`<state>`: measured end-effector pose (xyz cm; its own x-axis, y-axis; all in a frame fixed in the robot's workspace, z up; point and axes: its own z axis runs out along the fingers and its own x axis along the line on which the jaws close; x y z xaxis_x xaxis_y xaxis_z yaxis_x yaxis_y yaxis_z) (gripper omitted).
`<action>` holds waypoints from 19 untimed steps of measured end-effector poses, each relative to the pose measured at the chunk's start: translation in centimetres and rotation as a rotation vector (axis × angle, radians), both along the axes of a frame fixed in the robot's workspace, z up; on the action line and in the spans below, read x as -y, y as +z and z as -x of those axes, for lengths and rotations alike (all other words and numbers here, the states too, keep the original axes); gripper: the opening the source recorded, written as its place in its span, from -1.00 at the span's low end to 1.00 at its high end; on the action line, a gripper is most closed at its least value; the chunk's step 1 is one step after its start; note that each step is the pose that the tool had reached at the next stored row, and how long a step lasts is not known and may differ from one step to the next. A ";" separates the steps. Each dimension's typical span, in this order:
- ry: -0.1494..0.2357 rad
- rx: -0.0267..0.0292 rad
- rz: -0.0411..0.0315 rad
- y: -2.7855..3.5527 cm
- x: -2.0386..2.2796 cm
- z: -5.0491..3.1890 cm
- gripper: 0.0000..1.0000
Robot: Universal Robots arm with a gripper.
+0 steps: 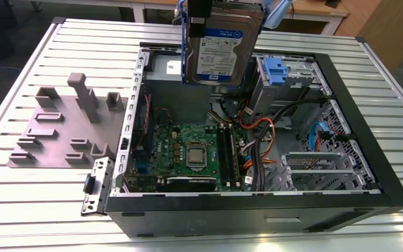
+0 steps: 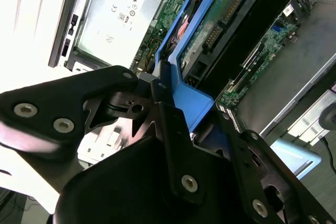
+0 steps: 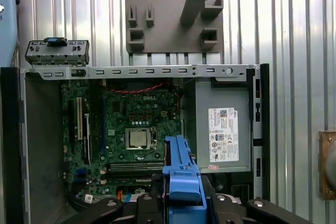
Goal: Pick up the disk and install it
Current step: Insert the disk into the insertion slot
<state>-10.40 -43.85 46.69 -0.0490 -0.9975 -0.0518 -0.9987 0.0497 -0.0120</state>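
Blue-framed silver metal, the disk (image 1: 222, 52) hangs at the upper middle of the exterior view above the computer case (image 1: 257, 215), pinched along its blue carrier edge by the jaws of the gripper (image 2: 191, 100); a good carry probably keeps it plumb and clear of the orange cables (image 1: 257, 126). The exterior view gives the label face and height over the case, while the second wrist view shows the pinch and the first wrist view the motherboard (image 3: 136, 129) beneath
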 end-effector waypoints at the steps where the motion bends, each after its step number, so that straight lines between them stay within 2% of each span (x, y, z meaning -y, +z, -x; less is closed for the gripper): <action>1: 0.000 0.0000 0.0001 0.00 0.00 0.00 -0.26; 10: 0.000 0.0000 0.0002 0.00 0.08 0.00 -0.26; 14: 0.000 0.0000 0.0004 0.00 0.73 0.00 -0.26; 19: 0.000 0.0000 0.0006 0.00 1.76 0.00 -0.26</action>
